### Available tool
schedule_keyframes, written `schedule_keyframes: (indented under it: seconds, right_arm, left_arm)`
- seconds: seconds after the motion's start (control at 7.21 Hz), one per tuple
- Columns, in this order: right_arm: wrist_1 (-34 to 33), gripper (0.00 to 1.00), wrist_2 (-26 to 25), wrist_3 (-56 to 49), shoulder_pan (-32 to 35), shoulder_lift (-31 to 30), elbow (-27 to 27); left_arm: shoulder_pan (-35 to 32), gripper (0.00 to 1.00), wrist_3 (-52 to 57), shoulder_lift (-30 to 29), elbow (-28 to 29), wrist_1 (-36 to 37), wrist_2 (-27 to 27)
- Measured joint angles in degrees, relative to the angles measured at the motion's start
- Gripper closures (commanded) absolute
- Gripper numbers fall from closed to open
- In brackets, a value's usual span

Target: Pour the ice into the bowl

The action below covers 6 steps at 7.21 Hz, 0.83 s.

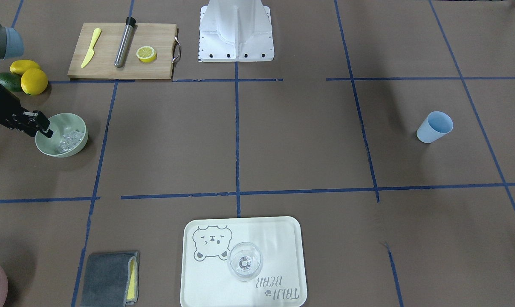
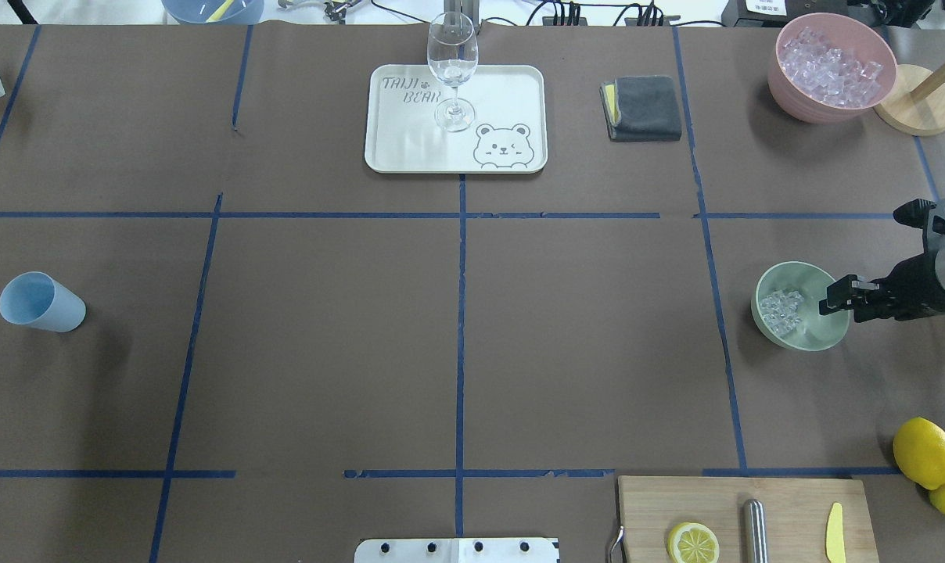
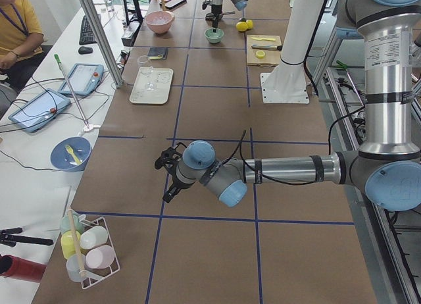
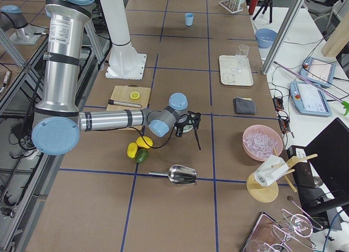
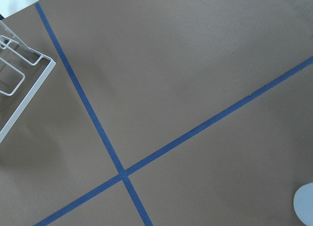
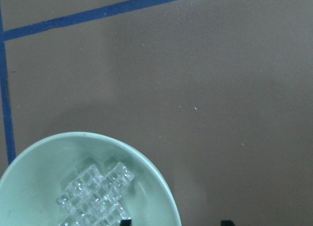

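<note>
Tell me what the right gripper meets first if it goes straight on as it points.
Most likely the bowl: the right gripper points down with its fingers astride the rim, one inside beside the ice, one outside. The rim would come between them; depth is unclear.

Ice (image 2: 780,307) in bowl (image 2: 795,345), glass (image 2: 452,59) on tray (image 2: 410,137)

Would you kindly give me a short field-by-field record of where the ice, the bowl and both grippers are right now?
ice: heaped inside the bowl, on the side away from the right gripper
bowl: upright on the table, on the robot's right side
right gripper: open, fingertips straddling the bowl's rim, one inside and one outside
left gripper: far from the bowl, on the light blue cup's side; open or shut unclear
pour: ice already in the bowl
</note>
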Motion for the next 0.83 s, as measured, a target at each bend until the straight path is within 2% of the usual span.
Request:
schedule_keyframes:
  seconds: [0.14,0.42,0.56,0.83]
  right_arm:
    - [-0.1,0.0,1.2,-1.0,1.8,-1.0,1.2]
    - [-2.3,0.0,7.7,-9.8,10.6,-1.9,1.1]
    - [-5.4,0.0,9.9,-17.9,15.8,-2.2,0.1]
    - [-17.5,0.0,10.9,-40.2,26.5,-1.6,-2.1]
  left_arm:
    - [0.0,0.0,0.0,0.0,0.0,0.0,0.0]
    - [0.0,0.0,-0.1,0.0,-0.3,0.0,0.1]
    - [0.0,0.0,-0.1,-0.2,-0.5,0.2,0.3]
    - [0.1,0.0,-0.1,-1.8,-0.1,2.0,0.7]
